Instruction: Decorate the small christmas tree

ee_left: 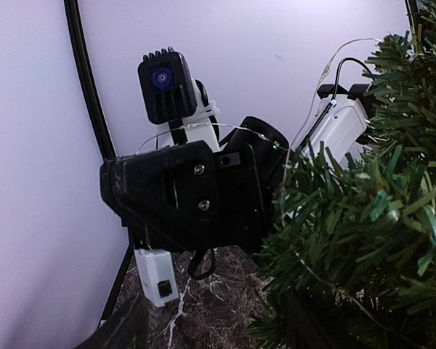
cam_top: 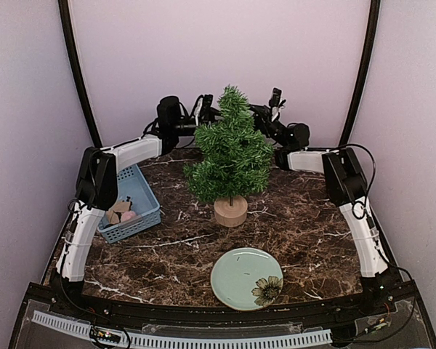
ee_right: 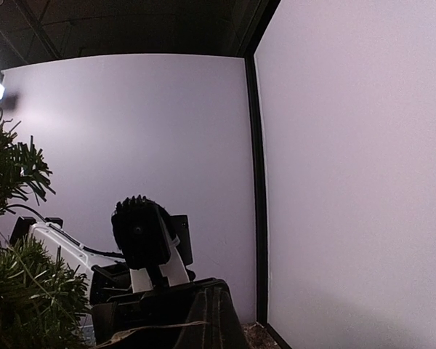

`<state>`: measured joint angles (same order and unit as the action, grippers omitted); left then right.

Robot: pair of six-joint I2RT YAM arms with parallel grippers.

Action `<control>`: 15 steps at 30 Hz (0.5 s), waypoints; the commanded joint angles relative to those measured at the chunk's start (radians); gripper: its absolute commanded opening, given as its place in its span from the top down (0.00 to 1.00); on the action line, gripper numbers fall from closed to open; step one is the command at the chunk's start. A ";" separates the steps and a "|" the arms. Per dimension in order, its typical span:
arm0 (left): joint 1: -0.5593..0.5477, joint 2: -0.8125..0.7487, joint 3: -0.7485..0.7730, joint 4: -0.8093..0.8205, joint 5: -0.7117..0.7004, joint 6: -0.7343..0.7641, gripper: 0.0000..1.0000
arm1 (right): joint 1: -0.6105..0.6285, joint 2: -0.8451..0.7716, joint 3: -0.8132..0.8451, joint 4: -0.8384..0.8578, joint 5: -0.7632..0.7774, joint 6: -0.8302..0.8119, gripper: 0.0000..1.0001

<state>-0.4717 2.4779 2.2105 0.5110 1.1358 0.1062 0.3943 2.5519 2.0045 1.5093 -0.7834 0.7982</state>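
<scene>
- Top external: the small christmas tree (cam_top: pixel 229 156) stands upright mid-table, with a blue basket (cam_top: pixel 134 207) to its left and a green plate (cam_top: pixel 245 278) nearer you. The left gripper (cam_top: pixel 209 110) and right gripper (cam_top: pixel 260 113) flank the treetop.
- Left wrist: a thin light-string wire (ee_left: pixel 236 127) crosses the opposite gripper toward the branches. A small white box (ee_left: pixel 156 273) hangs below.
- Right wrist: branches at the left edge. The left pincer is part open, the right one shut.
- Step, judged: stringing lights. Next, you lead the wire round the upper branches without tugging the tree.

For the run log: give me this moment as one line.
small christmas tree upright | left gripper, right gripper flank treetop, left part open, right shut | thin wire beside tree | blue basket left | plate front
</scene>
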 commanded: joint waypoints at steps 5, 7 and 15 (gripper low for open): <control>-0.017 -0.010 0.045 -0.002 0.015 0.000 0.31 | 0.005 0.023 0.037 -0.010 -0.020 -0.025 1.00; -0.018 0.000 0.066 -0.014 0.015 -0.010 0.32 | 0.005 0.025 0.036 -0.001 -0.024 -0.026 1.00; -0.018 0.032 0.106 0.039 0.028 -0.094 0.34 | -0.001 0.052 0.086 0.017 -0.042 0.005 1.00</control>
<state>-0.4828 2.4950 2.2761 0.5137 1.1416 0.0563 0.3946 2.5755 2.0277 1.4940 -0.8097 0.7830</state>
